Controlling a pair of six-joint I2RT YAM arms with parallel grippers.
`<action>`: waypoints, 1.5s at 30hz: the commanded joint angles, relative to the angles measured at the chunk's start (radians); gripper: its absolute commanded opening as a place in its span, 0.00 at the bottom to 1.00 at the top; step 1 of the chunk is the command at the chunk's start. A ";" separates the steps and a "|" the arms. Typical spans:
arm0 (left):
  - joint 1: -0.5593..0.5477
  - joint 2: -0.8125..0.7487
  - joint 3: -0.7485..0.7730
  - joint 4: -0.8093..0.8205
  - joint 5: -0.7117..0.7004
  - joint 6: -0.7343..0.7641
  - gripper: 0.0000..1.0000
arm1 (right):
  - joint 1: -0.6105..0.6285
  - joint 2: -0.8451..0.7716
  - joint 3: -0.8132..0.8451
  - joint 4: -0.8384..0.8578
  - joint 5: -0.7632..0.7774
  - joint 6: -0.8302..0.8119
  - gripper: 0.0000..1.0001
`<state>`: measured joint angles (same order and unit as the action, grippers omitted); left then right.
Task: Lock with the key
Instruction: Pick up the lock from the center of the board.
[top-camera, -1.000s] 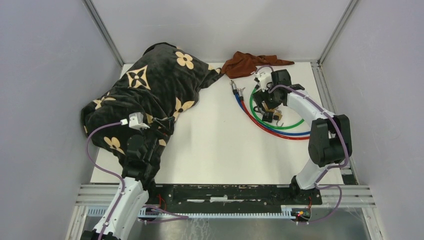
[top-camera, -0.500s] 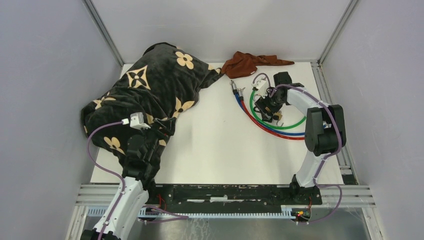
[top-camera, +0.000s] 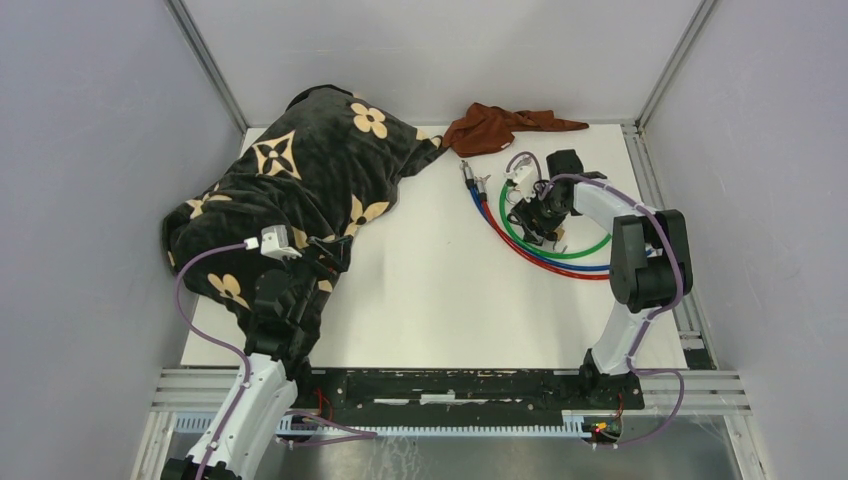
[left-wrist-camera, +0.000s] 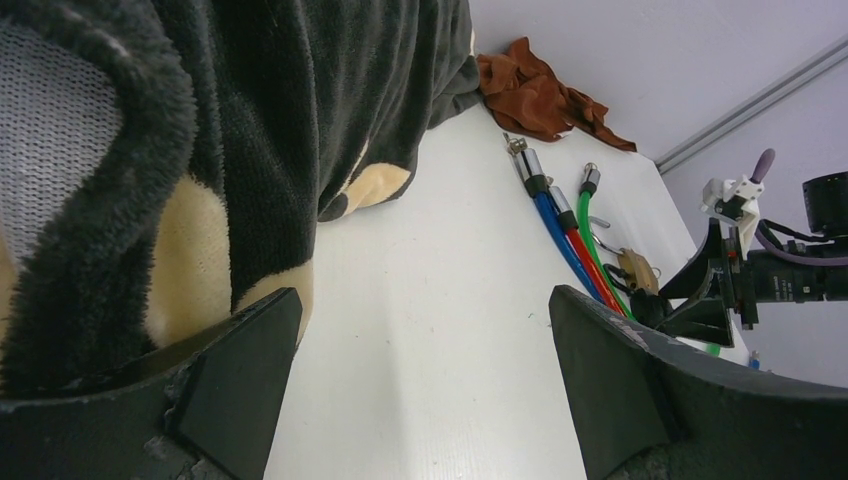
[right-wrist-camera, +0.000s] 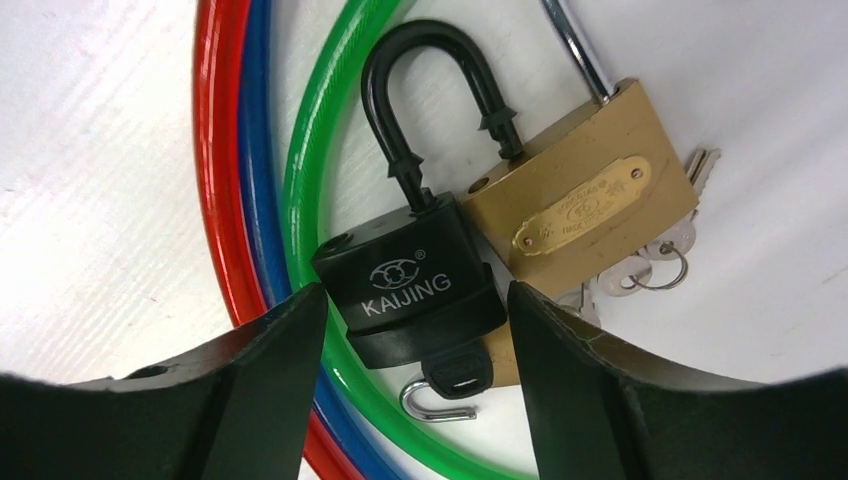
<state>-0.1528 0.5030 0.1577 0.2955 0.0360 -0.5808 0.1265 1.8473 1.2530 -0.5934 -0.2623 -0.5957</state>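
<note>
Pointing down, right jaws flank black padlock (right-wrist-camera: 420, 285), grip unclear | left jaws wide, beside blanket (left-wrist-camera: 300, 100)

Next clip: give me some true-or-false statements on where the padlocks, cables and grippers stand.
The black padlock lies between the fingers of the right gripper: true.
The left gripper is shut on the brown cloth: false; it is open and empty, far from the cloth.
A key sticks out of the black padlock's base: true.
The brass padlock lies apart from the black one: false; they touch.
The red cable is the innermost loop: false; the green cable is.
</note>
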 joint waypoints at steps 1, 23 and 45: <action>-0.001 -0.004 -0.001 0.051 0.010 -0.037 0.99 | 0.015 -0.026 -0.070 0.067 0.079 0.045 0.75; -0.002 0.024 0.075 0.134 0.314 0.108 0.87 | 0.026 -0.202 -0.186 0.296 -0.007 0.126 0.00; -0.142 0.305 0.292 0.126 0.476 -0.051 0.86 | 0.609 -0.568 -0.516 1.146 0.245 0.815 0.00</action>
<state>-0.2501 0.7811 0.3775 0.3557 0.4683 -0.5819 0.5968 1.3197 0.7284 0.3111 -0.1226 0.1688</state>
